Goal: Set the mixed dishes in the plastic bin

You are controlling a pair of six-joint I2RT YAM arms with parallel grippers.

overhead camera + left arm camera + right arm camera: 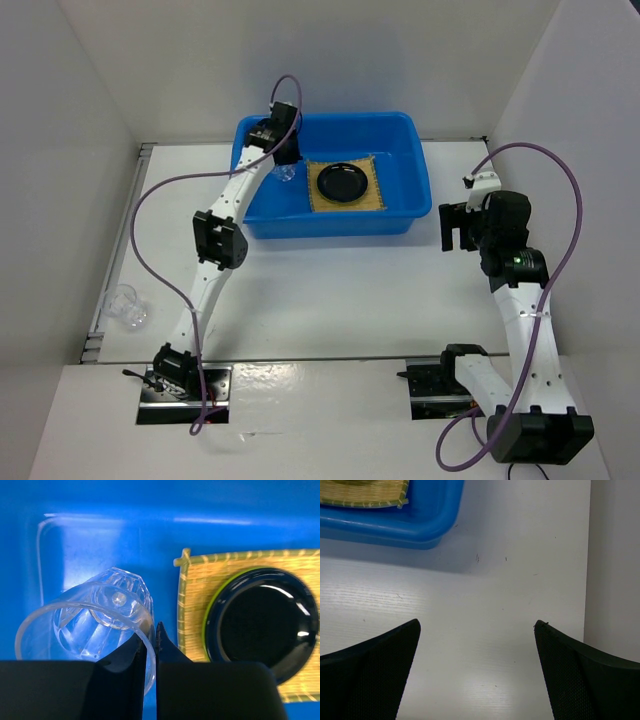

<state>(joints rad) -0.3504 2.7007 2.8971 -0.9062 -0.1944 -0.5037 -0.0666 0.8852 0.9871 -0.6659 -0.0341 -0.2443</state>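
The white desk carries a large bright blue rectangular plastic bin with rounded corners and a rolled rim, set toward the far side. On its floor, right of the middle, a square tan woven bamboo mat lies flat, and a small round glossy black plate sits centred on it. The left tool reaches over the bin's far left corner and is closed narrowly on a small clear faceted plastic cup, which is inside the bin, left of the mat; whether it touches the floor I cannot tell. A second clear cup rests on the desk near its left edge, well apart from the bin. The right tool hangs over bare desk just beside the bin's right end, spread wide and holding nothing. The left wrist view adds what the overhead one cannot resolve. A thin rim of a small round lime-green plate peeks out under the black plate's left edge. The mat has a green-bound border. The cup is tilted mouth-first toward the camera, its wall pinched at the rim between the two dark fingers. The right wrist view shows only the bin's corner, a strip of mat and bare desk between its parted fingers.
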